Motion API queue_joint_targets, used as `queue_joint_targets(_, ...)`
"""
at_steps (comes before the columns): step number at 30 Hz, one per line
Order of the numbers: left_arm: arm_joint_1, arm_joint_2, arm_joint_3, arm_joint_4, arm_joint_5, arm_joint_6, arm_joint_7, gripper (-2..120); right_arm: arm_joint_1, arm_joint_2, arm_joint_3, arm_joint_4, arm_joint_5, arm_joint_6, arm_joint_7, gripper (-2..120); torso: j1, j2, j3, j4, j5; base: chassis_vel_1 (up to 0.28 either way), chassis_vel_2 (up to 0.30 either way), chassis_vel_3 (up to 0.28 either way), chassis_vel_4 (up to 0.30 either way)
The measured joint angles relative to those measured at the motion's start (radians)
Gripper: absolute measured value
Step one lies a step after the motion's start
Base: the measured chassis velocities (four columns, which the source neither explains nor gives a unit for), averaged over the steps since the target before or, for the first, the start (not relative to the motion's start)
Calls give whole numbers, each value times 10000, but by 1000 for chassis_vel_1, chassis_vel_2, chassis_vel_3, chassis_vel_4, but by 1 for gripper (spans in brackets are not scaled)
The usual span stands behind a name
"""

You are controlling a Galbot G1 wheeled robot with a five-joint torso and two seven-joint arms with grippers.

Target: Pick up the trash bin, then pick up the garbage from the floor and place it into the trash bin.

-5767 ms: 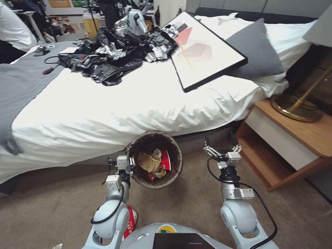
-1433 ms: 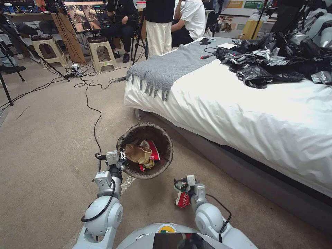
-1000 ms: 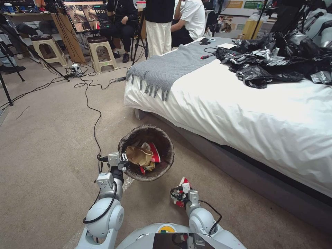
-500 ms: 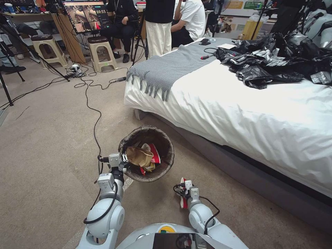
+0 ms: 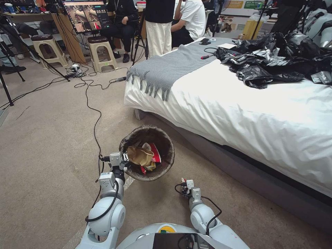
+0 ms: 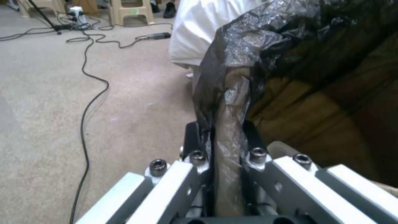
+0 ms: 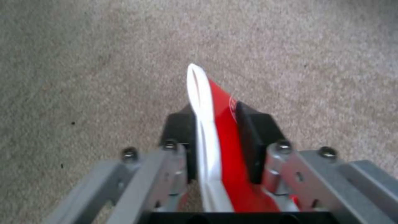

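right gripper [image 7: 215, 124] clamped on flattened red-and-white wrapper [image 7: 215, 130], long axis along fingers, low over floor [image 5: 45, 145] | trash bin [image 5: 164, 165] ahead, up-left – mouth open | left gripper [image 6: 219, 137] pinching bin rim

A white bed [image 5: 242, 114] bears a grey fringed throw [image 5: 166, 71] and black plastic bags [image 5: 273, 62].

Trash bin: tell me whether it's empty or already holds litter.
Partly filled. The trash bin, held at its rim by the left gripper, holds a crumpled brown paper bag and a red-and-white wrapper.
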Motion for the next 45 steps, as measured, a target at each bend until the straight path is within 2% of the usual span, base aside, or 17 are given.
queue_joint_targets(1,0,0,0,0,0,0,0,2,0,0,0,0,0,0,0,20,0,0,0,0,0,0,0,0,0)
queue_joint_targets(4,-1,0,16,13,-6,5,0,2,-40,-22,56,6,-152,104,-56,5,0,0,0,0,-2,0,0,0,0)
queue_joint_targets(18,98,155,75,9,12,7,4,2,-111,-12,415,269,-711,670,-170,3,0,-1,1,-2,-2,0,0,0,0)
queue_joint_targets(21,77,231,85,8,5,13,4,2,-141,-11,641,643,-976,913,-134,3,0,-1,1,-3,1,0,0,0,0)
queue_joint_targets(29,-31,522,-20,10,-140,46,-14,2,-269,-249,1608,3006,-2045,1995,32,3,1,-1,1,0,-2,0,0,0,0)
queue_joint_targets(35,-52,539,-34,10,-165,58,-21,2,-232,-291,2001,4002,-2385,2644,18,3,1,-1,1,-1,-2,0,0,0,0)
queue_joint_targets(37,-48,539,-18,8,-166,64,-21,2,-88,-272,2179,4438,-2446,3256,-236,3,1,-1,1,-1,-2,0,0,0,0)
queue_joint_targets(39,-42,539,-10,6,-166,64,-21,2,-34,-274,2237,4605,-2410,3479,-403,3,0,-1,0,0,-2,0,0,0,0)
queue_joint_targets(40,-18,544,11,6,-155,66,-20,2,105,-350,2331,5148,-2053,4143,-1091,3,1,-1,1,1,-1,0,0,0,0)
queue_joint_targets(45,16,577,44,11,-123,66,-21,2,229,-590,2354,5968,-1299,5055,-2348,3,1,-1,0,4,-3,0,0,0,0)
